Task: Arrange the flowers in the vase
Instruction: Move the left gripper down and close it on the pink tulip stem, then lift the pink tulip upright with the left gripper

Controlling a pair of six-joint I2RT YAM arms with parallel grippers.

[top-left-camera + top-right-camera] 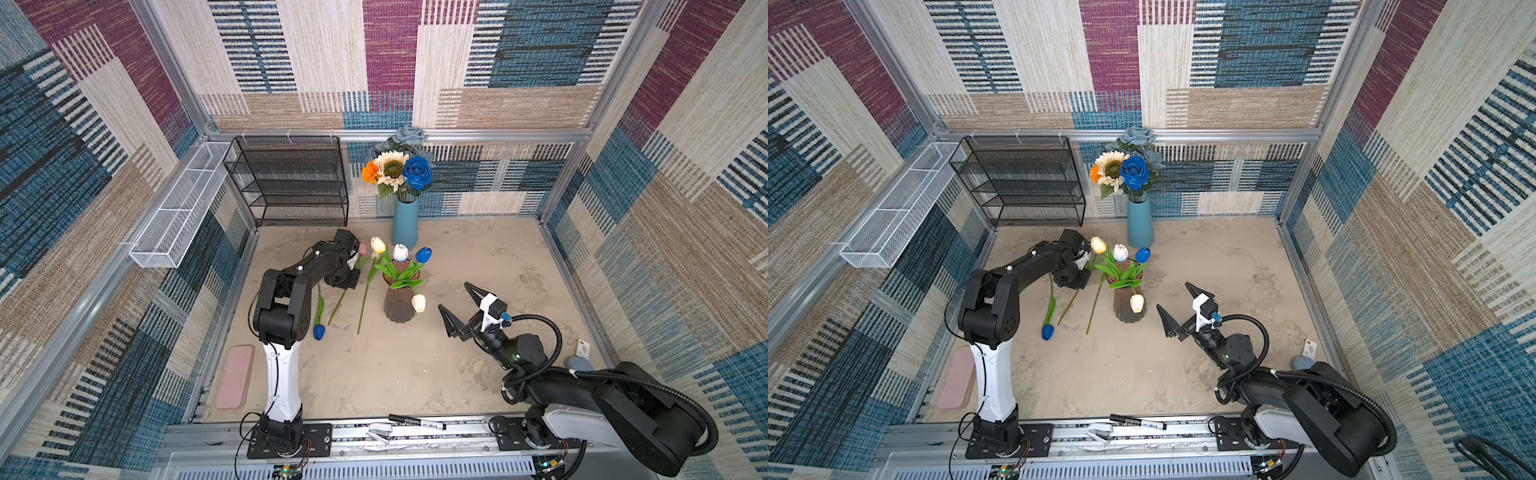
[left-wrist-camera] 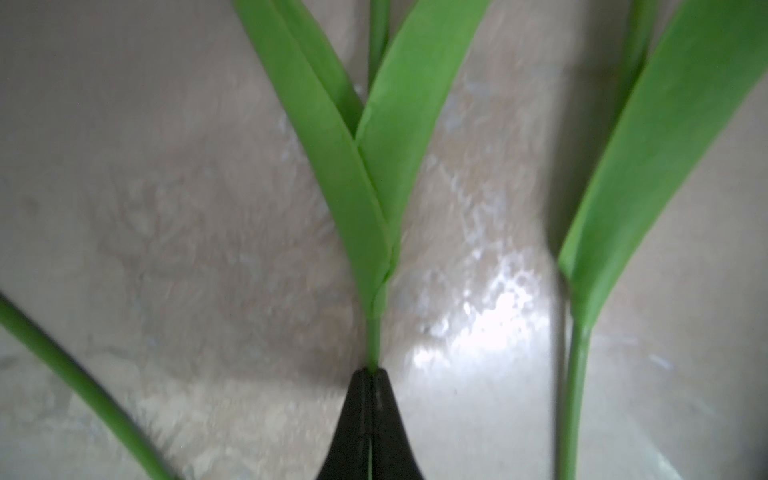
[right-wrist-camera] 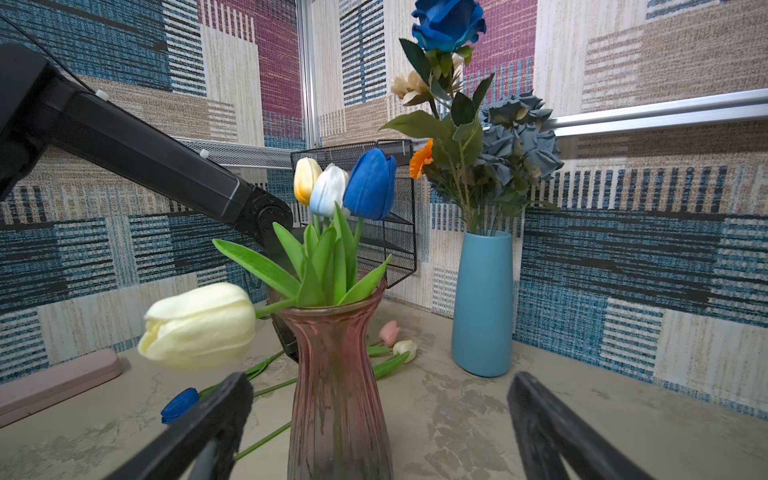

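Left end effector (image 2: 371, 376) pinched tight on a thin green stem (image 2: 372, 336), two long leaves (image 2: 332, 166) fanning off it, low over the counter (image 1: 415, 374) toward its back left corner. Mid-counter, the pink glass vase (image 3: 336, 374) holds a yellow tulip (image 3: 306, 180), white tulip (image 3: 329, 189) and blue tulip (image 3: 370, 185) upright, a cream tulip (image 3: 199, 324) drooping over the rim. Right end effector (image 1: 452, 295) hangs spread wide near it.

Black arms (image 1: 286, 291) with white lower links (image 1: 282, 374), looped black cables (image 1: 559, 332), and pointed black tool fingers (image 1: 448, 321).

The glass vase (image 1: 399, 307) is pinkish, the tall vase (image 1: 405, 224) blue.
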